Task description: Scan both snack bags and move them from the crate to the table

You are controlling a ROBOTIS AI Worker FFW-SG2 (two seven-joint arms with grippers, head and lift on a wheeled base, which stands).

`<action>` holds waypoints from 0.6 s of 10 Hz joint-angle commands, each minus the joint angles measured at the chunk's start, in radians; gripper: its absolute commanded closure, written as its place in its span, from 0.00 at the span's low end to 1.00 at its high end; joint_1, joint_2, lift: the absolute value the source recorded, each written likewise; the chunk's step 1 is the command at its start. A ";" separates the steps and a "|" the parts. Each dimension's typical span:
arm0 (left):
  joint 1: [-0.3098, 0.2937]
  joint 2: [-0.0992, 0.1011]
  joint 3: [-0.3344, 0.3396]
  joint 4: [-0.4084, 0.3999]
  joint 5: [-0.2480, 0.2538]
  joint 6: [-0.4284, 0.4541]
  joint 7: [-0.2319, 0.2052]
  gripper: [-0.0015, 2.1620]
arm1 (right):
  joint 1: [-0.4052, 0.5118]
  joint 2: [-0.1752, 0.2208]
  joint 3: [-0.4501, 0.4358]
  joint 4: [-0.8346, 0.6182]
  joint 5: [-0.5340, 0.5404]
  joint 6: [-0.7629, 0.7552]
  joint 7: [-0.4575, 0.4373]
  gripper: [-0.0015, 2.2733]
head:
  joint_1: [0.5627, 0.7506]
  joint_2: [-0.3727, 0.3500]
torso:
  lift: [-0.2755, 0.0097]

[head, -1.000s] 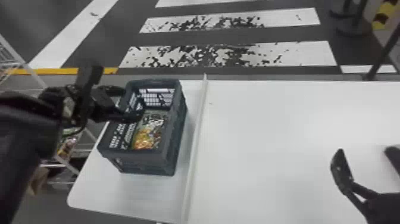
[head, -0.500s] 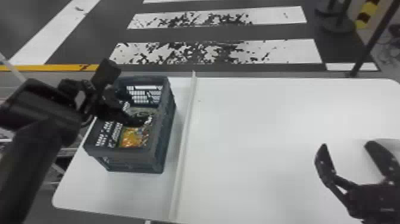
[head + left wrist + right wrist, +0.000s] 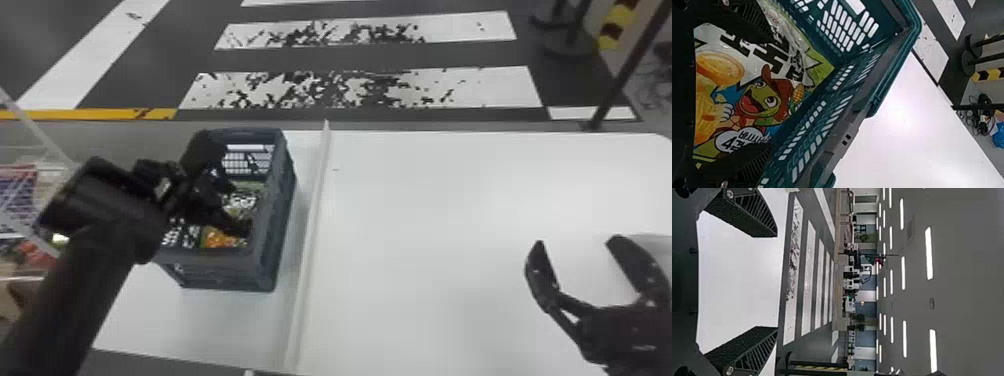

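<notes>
in the head view, the grey-blue crate [image 3: 284, 200] is standing on the robot's left part of the white table [image 3: 475, 210], just beside a thin raised strip [image 3: 311, 225], which is probably marking off the open side for the bags. the left gripper [image 3: 237, 209] is reaching down inside the crate, over a snack bag [image 3: 220, 239], and that low slant is looking like a set-up for a grasp. over on the other side, the right gripper [image 3: 577, 242] is hanging above the table, jaws wide and empty, likely keeping out of the left arm's way.

in the left wrist view, the left jaws are gaping wide, ribbed fingers [image 3: 752, 23] sitting one at each side of the bag's bright cartoon front. nothing is being pinched, as far as i'm seeing; they're probably straddling the bag so that closing will gather the soft film. the bag is lying inside, close by the slotted wall; a second one i can't make out. the next move is calling for a gentle squeeze and a straight lift, as a finger could be snagging that wall.

in the right wrist view, the right jaws are standing far apart with bare table between them, and striped floor [image 3: 809, 278] is stretching beyond.
</notes>
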 commanded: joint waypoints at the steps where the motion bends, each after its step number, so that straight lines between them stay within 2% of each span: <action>1: -0.032 -0.021 -0.025 0.076 -0.019 -0.038 0.012 0.03 | 0.003 0.000 0.000 0.000 -0.002 0.000 0.000 0.04 | 0.70 0.69 | 0.66; 3: -0.060 -0.030 -0.045 0.137 -0.033 -0.047 0.018 0.03 | 0.006 0.000 -0.006 0.001 -0.006 -0.007 0.000 0.04 | 0.70 0.68 | 0.66; 5: -0.077 -0.044 -0.059 0.183 -0.091 -0.047 0.018 0.03 | 0.006 -0.002 -0.009 0.006 -0.009 -0.007 0.000 0.04 | 0.70 0.68 | 0.66; 6: -0.086 -0.050 -0.071 0.214 -0.100 -0.044 0.016 0.03 | 0.006 -0.002 -0.009 0.011 -0.011 -0.010 0.000 0.04 | 0.70 0.69 | 0.66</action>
